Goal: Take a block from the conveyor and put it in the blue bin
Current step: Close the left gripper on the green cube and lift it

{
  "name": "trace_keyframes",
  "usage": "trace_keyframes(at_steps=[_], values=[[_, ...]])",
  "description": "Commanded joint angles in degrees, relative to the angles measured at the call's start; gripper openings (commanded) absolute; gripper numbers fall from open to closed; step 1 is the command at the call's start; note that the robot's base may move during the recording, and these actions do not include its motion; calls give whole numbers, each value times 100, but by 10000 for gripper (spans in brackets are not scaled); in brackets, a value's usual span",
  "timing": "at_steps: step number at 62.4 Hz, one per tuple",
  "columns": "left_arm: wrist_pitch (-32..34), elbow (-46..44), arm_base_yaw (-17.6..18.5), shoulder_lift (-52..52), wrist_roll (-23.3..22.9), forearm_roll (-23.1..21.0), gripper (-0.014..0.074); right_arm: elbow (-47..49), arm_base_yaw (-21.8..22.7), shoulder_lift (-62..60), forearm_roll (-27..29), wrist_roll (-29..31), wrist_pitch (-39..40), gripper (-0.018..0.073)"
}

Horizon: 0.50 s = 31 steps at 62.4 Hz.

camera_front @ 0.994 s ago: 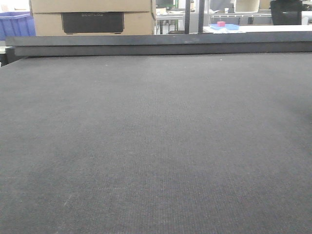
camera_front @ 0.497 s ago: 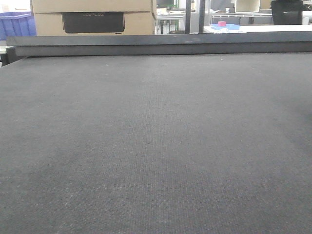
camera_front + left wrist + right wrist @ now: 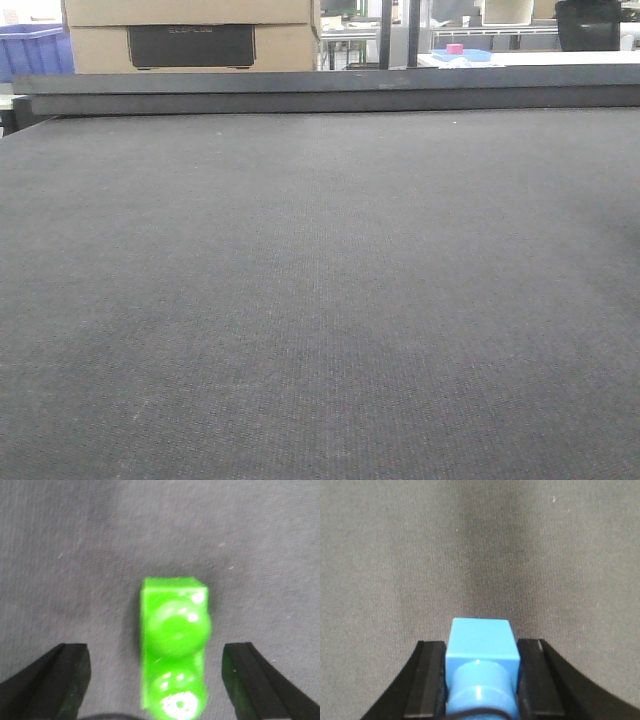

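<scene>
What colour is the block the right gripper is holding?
The block in the right gripper is light blue, best seen in the right wrist view.

The belt is dark grey all over, with a fine woven grain and a few pale specks. The green block is a bright, glossy lime with white glints on its studs. The blue block is a plain sky blue. The left claw and the right claw are both black, the left one's fingers tinged faintly green. Far back, the boxes are tan cardboard with a dark panel, the bin is violet-blue, and a small pink piece shows against a light blue tray.
</scene>
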State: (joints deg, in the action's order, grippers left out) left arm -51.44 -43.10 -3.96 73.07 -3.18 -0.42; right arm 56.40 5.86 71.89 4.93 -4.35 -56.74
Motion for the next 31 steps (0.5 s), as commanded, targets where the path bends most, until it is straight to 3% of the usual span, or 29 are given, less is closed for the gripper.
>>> trace_keyframes(at_steps=[1,13,31], values=[[211,6,172,-13,-85,126,445,20,16,-38,-8,38,135,-162],[223,6,237,178,-457,184,445,20,16,-38,27,38,109,-162],[200,6,237,589,-477,237,445,20,16,-38,53,38,36,-162]])
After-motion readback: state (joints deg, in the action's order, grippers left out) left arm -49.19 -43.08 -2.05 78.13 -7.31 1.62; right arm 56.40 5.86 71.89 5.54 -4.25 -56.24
